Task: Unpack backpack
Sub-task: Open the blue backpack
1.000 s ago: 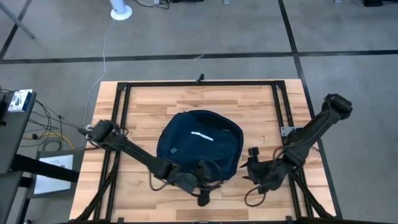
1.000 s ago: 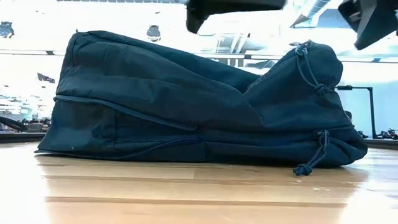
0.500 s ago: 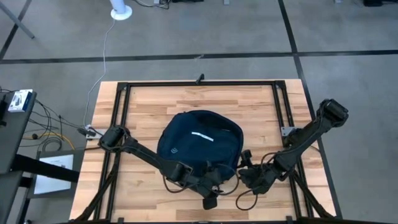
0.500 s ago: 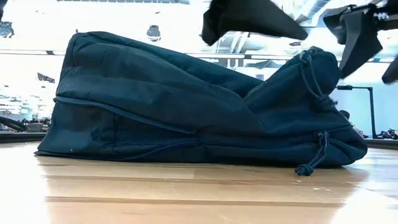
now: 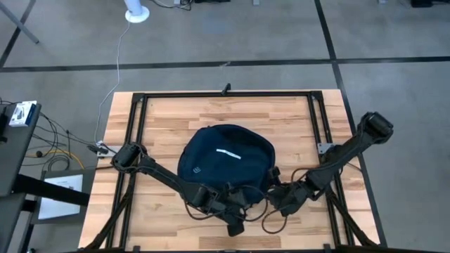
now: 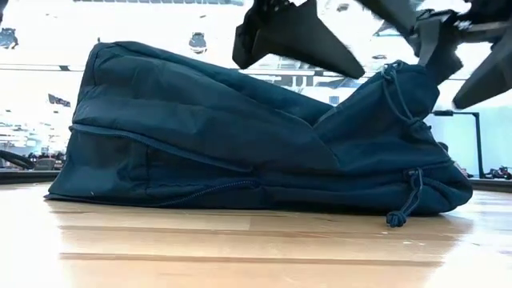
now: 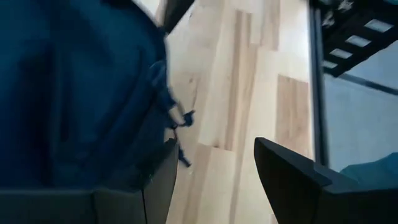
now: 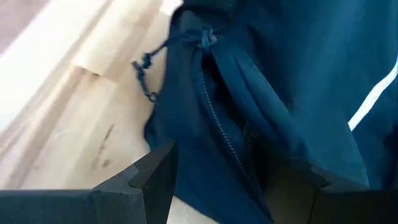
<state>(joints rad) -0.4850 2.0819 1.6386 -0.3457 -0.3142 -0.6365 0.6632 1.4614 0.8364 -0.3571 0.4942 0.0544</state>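
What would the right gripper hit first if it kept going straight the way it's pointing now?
Most likely the backpack: the right gripper, fingers open, faces the navy fabric beside the zipper. How far off it is remains unclear.

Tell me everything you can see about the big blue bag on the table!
The large, rounded, dark navy fabric backpack lies flat in the middle of the light wooden table. It looks soft and slumped, with a short white stripe, a small white logo, zippers that look closed, and knotted cord pulls. The open left tool and open right tool hover at its near edge.
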